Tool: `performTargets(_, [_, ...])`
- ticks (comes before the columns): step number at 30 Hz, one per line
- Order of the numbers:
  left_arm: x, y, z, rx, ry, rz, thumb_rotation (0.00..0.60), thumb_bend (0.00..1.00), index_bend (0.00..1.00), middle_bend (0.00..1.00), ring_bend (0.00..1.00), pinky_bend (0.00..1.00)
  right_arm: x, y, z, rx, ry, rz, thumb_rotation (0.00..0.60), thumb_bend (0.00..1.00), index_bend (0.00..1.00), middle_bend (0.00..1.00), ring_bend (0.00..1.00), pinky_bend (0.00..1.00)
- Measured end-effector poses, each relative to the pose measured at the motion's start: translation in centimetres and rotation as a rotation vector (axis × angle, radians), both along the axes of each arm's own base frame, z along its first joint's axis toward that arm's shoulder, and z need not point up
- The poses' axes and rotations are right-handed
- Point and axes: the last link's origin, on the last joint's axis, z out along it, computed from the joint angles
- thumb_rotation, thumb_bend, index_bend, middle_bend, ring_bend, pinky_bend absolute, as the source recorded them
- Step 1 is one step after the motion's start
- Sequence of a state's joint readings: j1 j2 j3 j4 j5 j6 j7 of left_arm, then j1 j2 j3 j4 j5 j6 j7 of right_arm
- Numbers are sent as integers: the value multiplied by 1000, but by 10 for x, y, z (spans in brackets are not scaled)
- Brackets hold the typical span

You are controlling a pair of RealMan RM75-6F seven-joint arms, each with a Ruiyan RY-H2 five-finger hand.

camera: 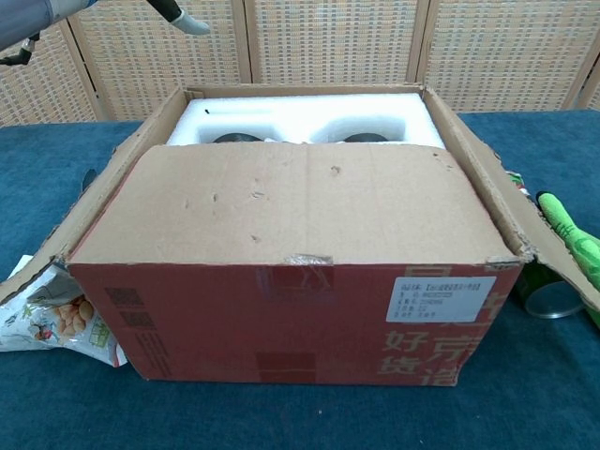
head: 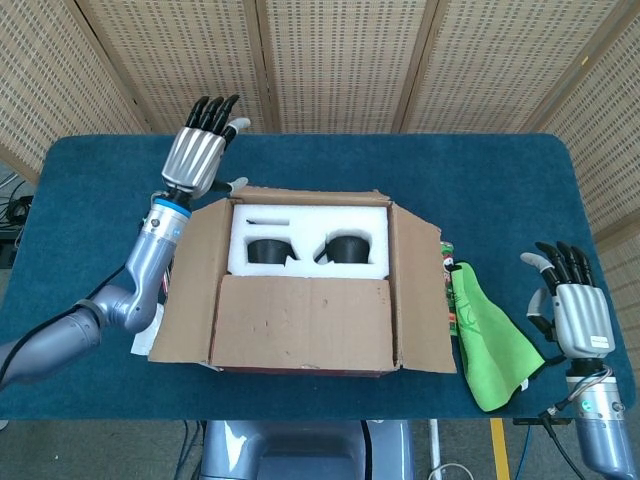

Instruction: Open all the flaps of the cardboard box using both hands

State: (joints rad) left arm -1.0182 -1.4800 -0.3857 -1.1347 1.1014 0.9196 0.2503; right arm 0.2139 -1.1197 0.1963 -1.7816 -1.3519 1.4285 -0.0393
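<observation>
Cardboard box (head: 305, 290) between snack bag (camera: 47, 314) and green cloth (head: 490, 335); both hands empty, fingers apart.

Left hand (head: 200, 152): ribbed silver metal back, black fingers, pale grey thumb tip. Blue ring at wrist, then a glossy grey-blue arm of rounded segments.
Right hand (head: 575, 305): same build, ribbed silver back, black fingers, grey thumb. Silver wrist below with thin black cables looping beside it.
Base: grey-blue rounded body panel at near edge, centre.
</observation>
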Motion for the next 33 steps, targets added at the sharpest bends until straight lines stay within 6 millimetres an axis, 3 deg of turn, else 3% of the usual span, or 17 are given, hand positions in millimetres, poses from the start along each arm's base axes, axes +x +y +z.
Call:
performTargets(3, [0, -11, -1, -84, -48, 24, 501, 207, 264, 0, 0, 0, 0, 0, -1, 2, -1, 1, 600, 852, 221, 139, 0, 0])
performTargets(6, [-1, -23, 1, -164, -87, 50, 482, 202, 294, 0, 0, 0, 1, 1, -2, 4, -2, 2, 600, 852, 221, 139, 0, 0])
performTargets(16, [-18, -65, 3, -352, -126, 122, 225, 164, 386, 0, 0, 0, 1, 2, -3, 4, -3, 7, 600, 853, 221, 139, 0, 0])
performTargets(27, [-27, -100, -7, -475, -167, 135, 200, 80, 450, 0, 0, 0, 2, 4, -3, 1, -10, 8, 600, 853, 221, 139, 0, 0])
performTargets(33, [-30, -110, -11, -502, -142, 126, 191, 57, 451, 0, 0, 0, 1, 5, -2, 0, -15, 5, 600, 854, 221, 139, 0, 0])
